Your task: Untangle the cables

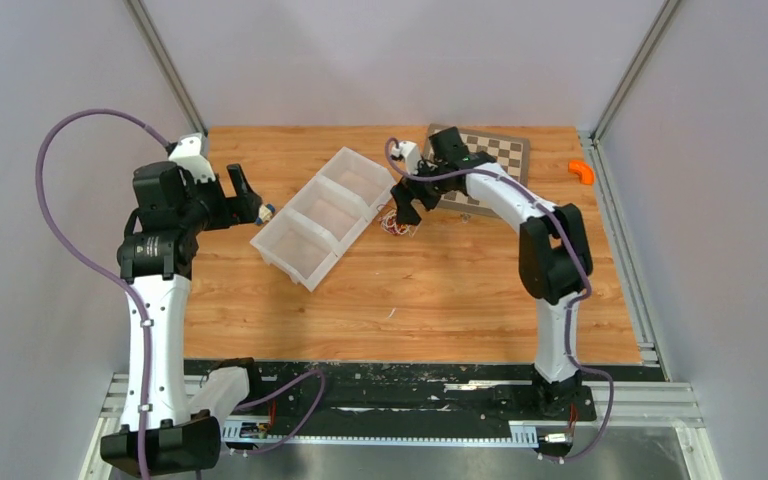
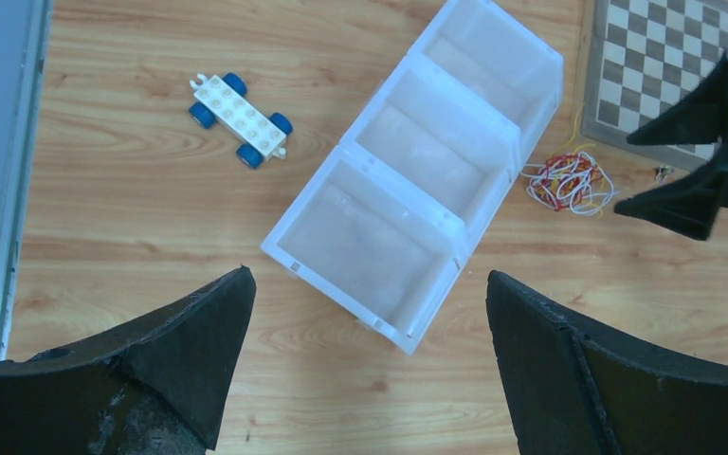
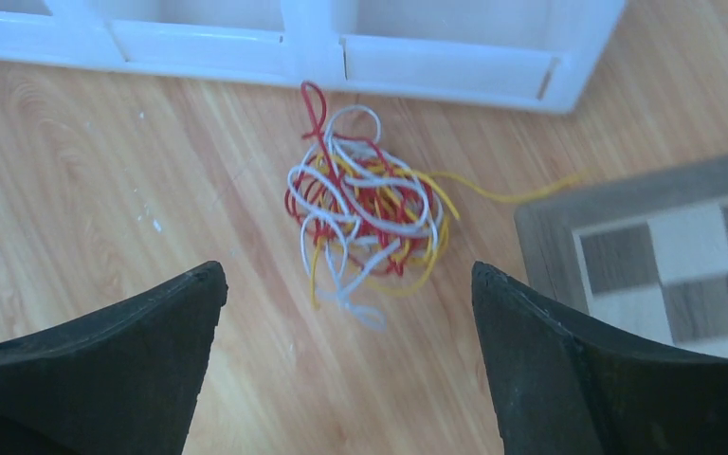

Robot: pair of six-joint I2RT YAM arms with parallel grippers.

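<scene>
The cables (image 3: 365,209) are a small tangle of thin red, yellow and white wires on the wooden table, just right of the white bin; they also show in the top view (image 1: 396,224) and the left wrist view (image 2: 569,180). My right gripper (image 3: 349,284) is open and empty, hovering just above and short of the tangle, fingers on either side; in the top view it (image 1: 405,207) sits over the cables. My left gripper (image 2: 368,284) is open and empty, just to the left of the bin, in the top view (image 1: 250,205).
A white three-compartment bin (image 1: 323,215) lies diagonally mid-table. A checkerboard (image 1: 490,160) lies behind the right gripper. A white toy car with blue wheels (image 2: 240,119) lies left of the bin. An orange piece (image 1: 582,171) sits at the far right.
</scene>
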